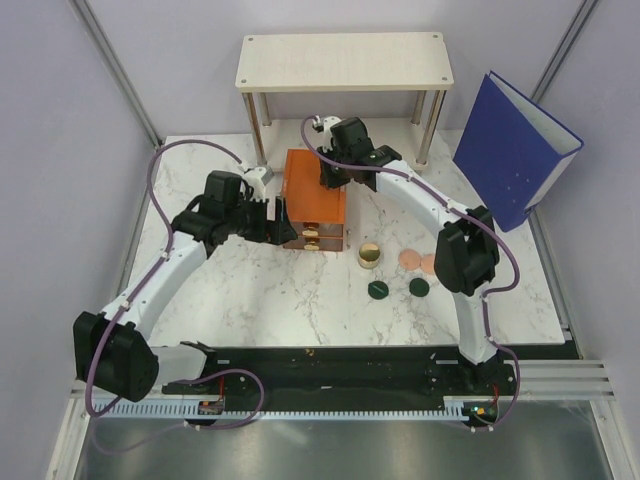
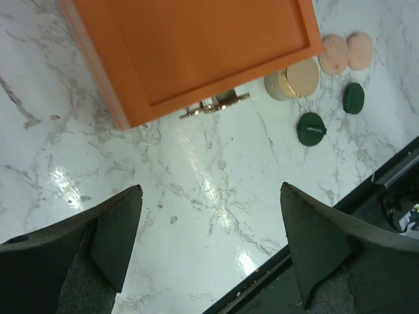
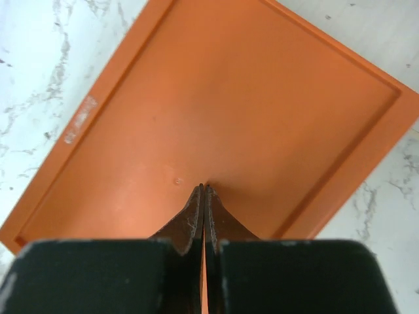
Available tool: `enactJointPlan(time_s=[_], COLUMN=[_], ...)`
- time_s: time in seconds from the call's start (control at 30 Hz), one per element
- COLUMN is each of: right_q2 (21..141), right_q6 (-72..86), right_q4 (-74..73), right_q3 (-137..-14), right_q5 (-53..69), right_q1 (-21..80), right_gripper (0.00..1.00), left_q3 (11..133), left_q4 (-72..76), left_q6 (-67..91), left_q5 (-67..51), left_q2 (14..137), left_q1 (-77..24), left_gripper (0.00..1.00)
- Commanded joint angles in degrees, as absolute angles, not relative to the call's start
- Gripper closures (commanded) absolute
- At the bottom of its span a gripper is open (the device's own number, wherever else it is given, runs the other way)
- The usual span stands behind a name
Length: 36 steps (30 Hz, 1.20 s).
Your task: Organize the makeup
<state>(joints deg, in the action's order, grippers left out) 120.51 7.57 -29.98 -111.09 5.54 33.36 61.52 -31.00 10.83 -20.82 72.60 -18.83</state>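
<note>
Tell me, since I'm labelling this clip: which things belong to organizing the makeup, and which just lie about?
Job: gold compact, two peach discs, two green discs.
Lying about: orange drawer box, blue binder, wooden shelf.

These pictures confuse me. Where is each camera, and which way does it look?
Top: above, behind the arms, looking down at the table; both arms show.
Left wrist: looks down at the orange box and makeup; open left hand shows.
Right wrist: looks straight down onto the box; shut right hand shows.
All share the box.
</note>
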Motion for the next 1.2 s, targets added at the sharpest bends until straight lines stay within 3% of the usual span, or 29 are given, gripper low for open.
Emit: enactJointPlan(time_s=[0.0, 0.63, 1.0, 1.17], right_q2=[122.34, 125.95, 126.56, 125.77], right_q6=[9.75, 14.59, 15.21, 14.94], right_q4=[-30.85, -31.03, -30.94, -30.06], right_q3=[-111.8, -110.83, -109.96, -108.55], right_q5=[11.25, 16.16, 19.69, 20.04], right_q1=[33.31, 31.99, 31.46, 31.29], right_gripper=[1.0, 1.0, 1.0, 1.0], left_q3=[57.32, 37.19, 23.48, 19.95], left_q4=[-25.23, -2.12, 32.03, 42.26], left_q6=[14.67, 42.26, 73.44, 78.83], left_q5=[-28.73, -36.65, -39.29, -36.57], left_q2=[71.2, 74.53, 82.7, 88.57], left_q1=[-19.16, -17.93, -15.91, -15.91], left_gripper=[0.07, 0.12, 0.11, 0.14])
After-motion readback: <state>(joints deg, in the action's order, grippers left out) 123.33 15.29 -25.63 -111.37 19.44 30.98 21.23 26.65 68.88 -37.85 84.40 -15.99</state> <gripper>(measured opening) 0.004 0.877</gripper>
